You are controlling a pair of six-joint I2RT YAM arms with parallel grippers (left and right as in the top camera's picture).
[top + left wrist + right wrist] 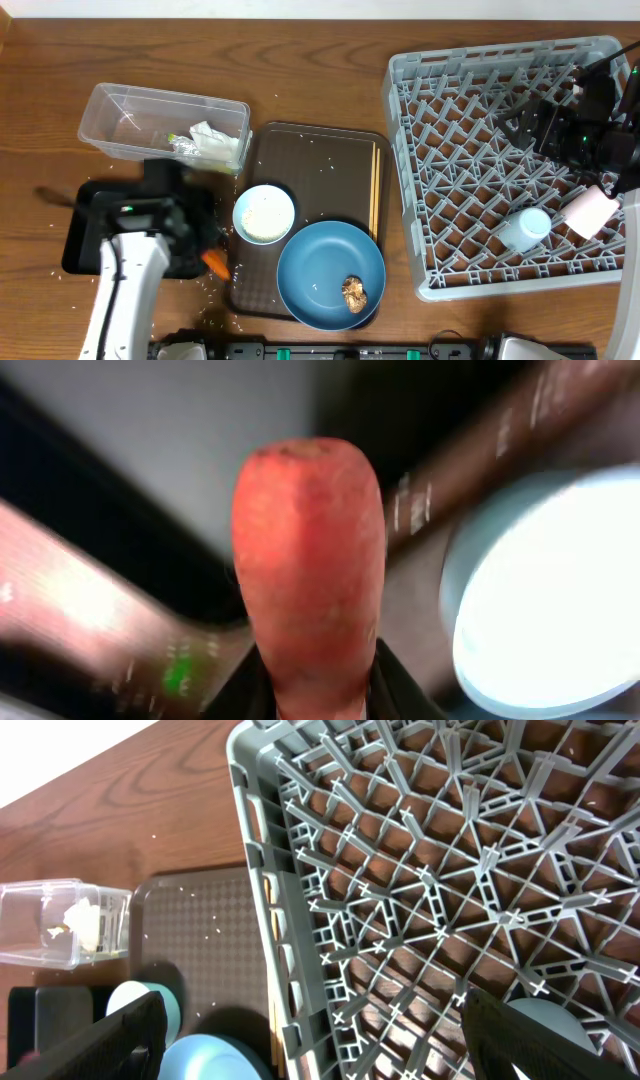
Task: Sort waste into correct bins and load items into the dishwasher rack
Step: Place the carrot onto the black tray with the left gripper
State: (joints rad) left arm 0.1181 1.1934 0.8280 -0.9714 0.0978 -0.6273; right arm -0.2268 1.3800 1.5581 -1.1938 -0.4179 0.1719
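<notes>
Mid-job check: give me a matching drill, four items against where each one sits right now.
Items:
1. carrot piece
2. brown food lump
3. crumpled white paper
4. pink cup

Places:
A. in the clear tub
B. in the grey rack
C. in the left claw
D. on the blue dish

Pairs: 1-C, 2-D, 3-A, 4-B.

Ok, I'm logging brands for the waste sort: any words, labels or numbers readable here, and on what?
No text can be read.
The wrapper in the clear tub is too small to show print.
The carrot piece and the rack show no lettering.
</notes>
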